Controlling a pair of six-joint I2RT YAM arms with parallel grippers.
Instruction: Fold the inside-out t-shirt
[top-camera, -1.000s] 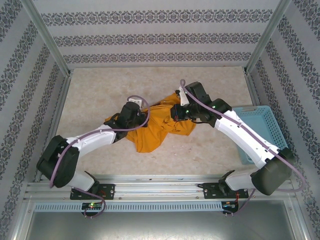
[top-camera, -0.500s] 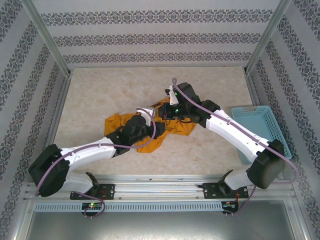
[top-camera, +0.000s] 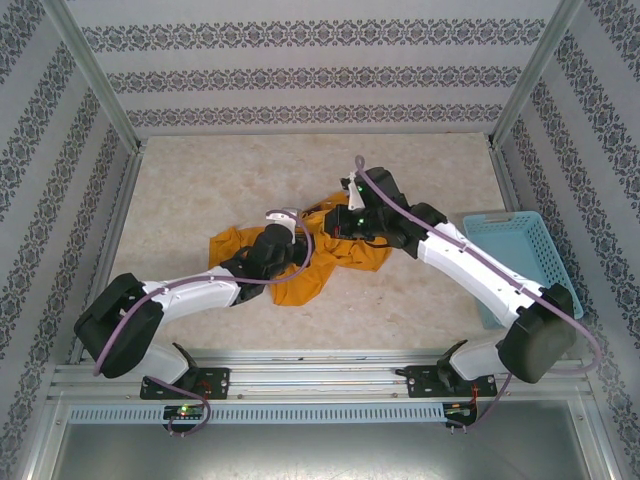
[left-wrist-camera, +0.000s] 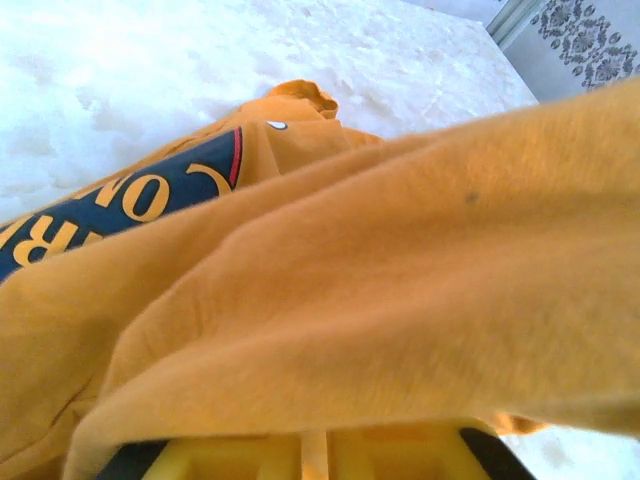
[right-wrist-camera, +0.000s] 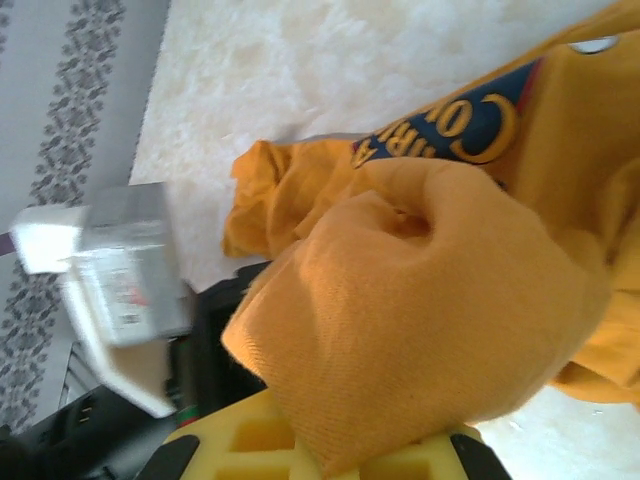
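The inside-out t-shirt lies crumpled at mid-table, mustard-orange with a dark-blue print. My left gripper sits at the shirt's upper middle. In the left wrist view its yellow fingers are shut, and a broad fold of the t-shirt comes up from them. My right gripper is close beside it on the right, shut on a bunched fold of the t-shirt that rises from its yellow pads. The print shows beyond that fold.
A light-blue plastic basket stands at the table's right edge, partly under my right arm. Patterned walls and metal posts close in the table on three sides. The left arm's white camera block is near the right gripper.
My left gripper opened, shifted right onto the shirt's middle and shut again on cloth. The right gripper stayed shut on its fold and moved slightly. The shirt bunched closer together.
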